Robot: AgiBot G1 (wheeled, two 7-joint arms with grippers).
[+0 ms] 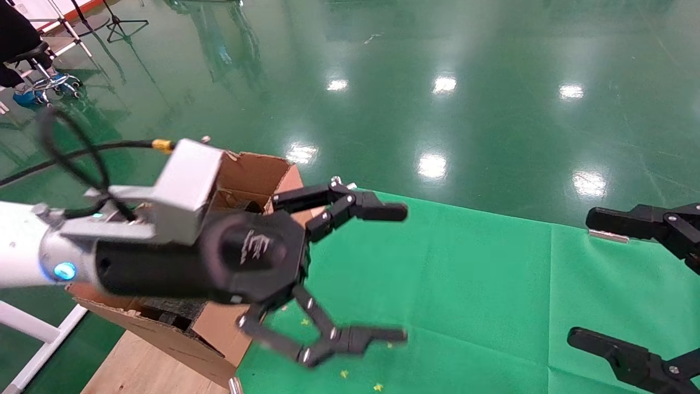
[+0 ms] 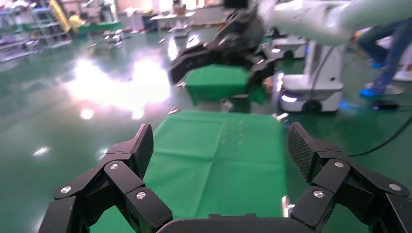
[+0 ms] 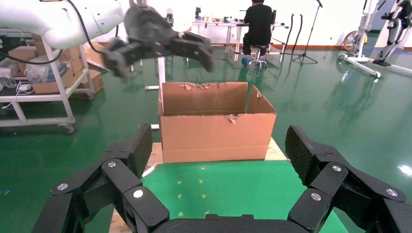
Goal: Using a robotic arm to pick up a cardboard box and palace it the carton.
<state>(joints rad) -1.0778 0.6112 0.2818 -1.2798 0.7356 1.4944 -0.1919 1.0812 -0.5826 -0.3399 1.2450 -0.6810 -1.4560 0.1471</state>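
**Left gripper wide open above the carton's edge**

The carton [image 3: 217,121] sits just behind and under my left gripper [image 1: 404,273], on a bare wooden patch at the end of the table; its flaps are ragged, and dark foam shows inside it in the head view. The small cardboard box is in none of my views, so I cannot tell where it is.

My left gripper hangs in the air with its fingers [image 1: 383,211] spread wide and nothing between them, pointing out over the green cloth [image 1: 465,290]. The white arm [image 1: 19,251] behind it carries a blue-lit ring and a grey camera box, with a black cable looping back.

My right gripper [image 1: 579,276] waits at the far side of the cloth from the carton, its jaws also spread and empty.

The cloth is creased, with a few small yellow specks near my left fingers. Beyond the table lies a glossy green floor [image 1: 492,82] mirroring ceiling lights. Past the carton a seated person [image 3: 258,24] works at a desk, with tripods and a shelf cart nearby.
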